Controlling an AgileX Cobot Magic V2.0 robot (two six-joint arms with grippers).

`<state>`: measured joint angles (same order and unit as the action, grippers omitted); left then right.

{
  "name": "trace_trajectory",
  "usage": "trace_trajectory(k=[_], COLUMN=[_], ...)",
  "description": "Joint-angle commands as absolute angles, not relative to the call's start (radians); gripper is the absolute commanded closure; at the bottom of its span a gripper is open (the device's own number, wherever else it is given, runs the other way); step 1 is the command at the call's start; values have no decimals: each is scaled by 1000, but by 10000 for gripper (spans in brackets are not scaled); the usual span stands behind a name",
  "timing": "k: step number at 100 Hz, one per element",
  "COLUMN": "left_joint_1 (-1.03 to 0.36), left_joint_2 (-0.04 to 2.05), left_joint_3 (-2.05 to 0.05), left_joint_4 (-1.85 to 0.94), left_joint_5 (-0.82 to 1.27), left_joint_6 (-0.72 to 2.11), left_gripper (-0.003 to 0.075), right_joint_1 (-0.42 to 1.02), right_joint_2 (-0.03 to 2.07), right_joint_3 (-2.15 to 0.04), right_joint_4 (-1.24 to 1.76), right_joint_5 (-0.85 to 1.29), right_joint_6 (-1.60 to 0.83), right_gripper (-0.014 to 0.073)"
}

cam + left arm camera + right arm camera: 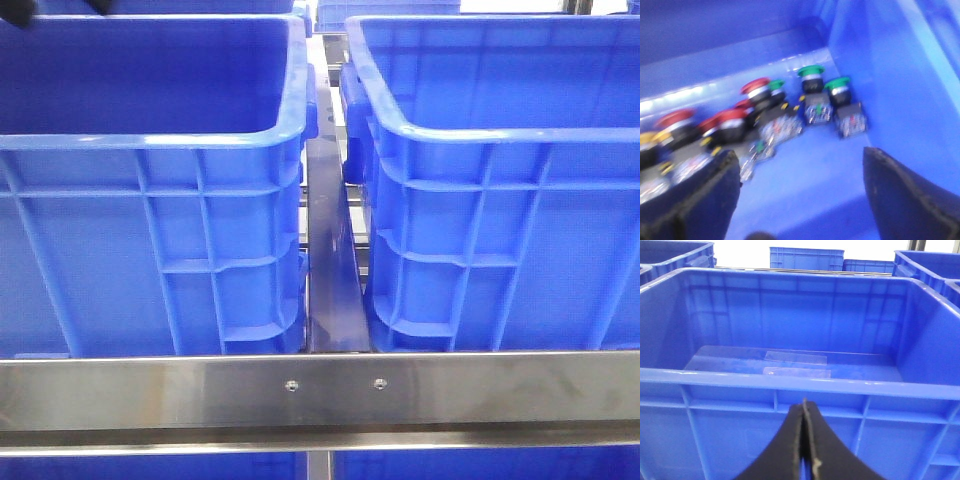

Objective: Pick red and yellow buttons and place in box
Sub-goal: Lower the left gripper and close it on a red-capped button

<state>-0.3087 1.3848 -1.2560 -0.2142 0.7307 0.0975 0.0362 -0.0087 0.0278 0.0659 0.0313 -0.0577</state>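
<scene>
Left gripper [800, 200]: my dark, blunt fingers spread wide, empty.
Right gripper [805, 440]: pressed closed, holding nothing.
Buttons [760, 92]: glossy mushroom caps, blurred, lying tilted.

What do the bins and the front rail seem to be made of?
Bins: probably moulded plastic, glossy blue, judging by the ribbed walls and rolled rims. Rail: looks like brushed steel or aluminium, grey with soft reflections and two small screws; which metal cannot be told.

Steel rack [320, 390] (two blue bins [150, 200]).
</scene>
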Motion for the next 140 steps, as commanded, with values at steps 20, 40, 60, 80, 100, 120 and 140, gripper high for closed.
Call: trace_trajectory(k=[20,40,60,80,100,120,140], left_joint_1=[-338,-338,-336,-321,-316,-305,-292], left_joint_2=[1604,1708,1742,1767,1806,1818,1820], left_joint_3=[-1487,-1570,-1574,-1574,-1574,-1574,-1574], left_joint_4=[-214,-144,-42,-31,-29,-29,-29], left_joint_5=[722,744,737,718,694,648,627], left_joint_6=[58,11,-63,-107,-109,-153,-156], left_gripper=[248,248,248,248,248,248,248], right_joint_1=[31,31,31,31,31,31,31], right_joint_2=[-31,-31,-31,-31,-31,-31,-31], right_joint_3=[27,27,27,27,27,27,27], right_joint_4=[66,66,66,66,66,66,66], right_joint_5=[-54,-54,-54,-54,-54,-54,-54], right_joint_6=[-65,-65,-65,-65,-65,-65,-65], right_gripper=[662,662,662,662,662,662,662])
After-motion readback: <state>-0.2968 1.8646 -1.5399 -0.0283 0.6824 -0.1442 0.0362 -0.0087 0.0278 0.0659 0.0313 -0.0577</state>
